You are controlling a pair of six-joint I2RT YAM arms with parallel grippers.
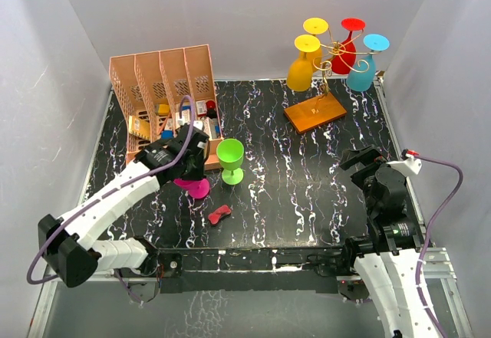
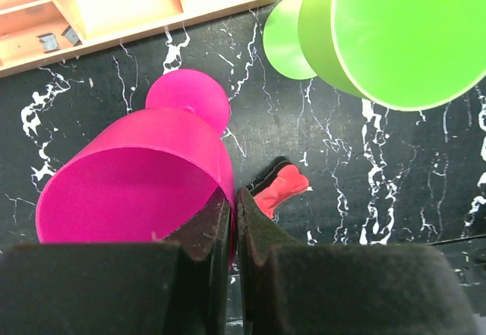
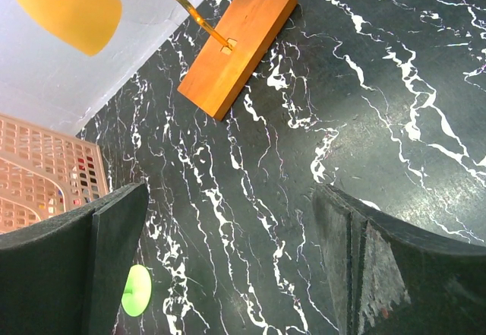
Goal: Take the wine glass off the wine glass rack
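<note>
Left wrist view: left claw [image 2: 234,200] clamped on the pink wine glass [image 2: 144,168] rim; right claw [image 3: 228,194] spread wide above the counter [image 3: 304,122].

1. Wine glass rack [image 1: 316,112]: one.
2. Hung on it: two yellow glasses [image 1: 300,73], one red glass [image 1: 344,58], one blue glass [image 1: 360,76].
3. Off the rack: one green glass [image 1: 230,154], one pink glass [image 1: 196,188].
4. File organiser [image 1: 165,93]: one.
5. Small red object [image 1: 219,214]: one.

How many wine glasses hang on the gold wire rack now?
4 on the gold wire rack: a yellow plastic glass front-left, another yellow behind it, a red one at back, a blue one right. None seems hidden.
</note>
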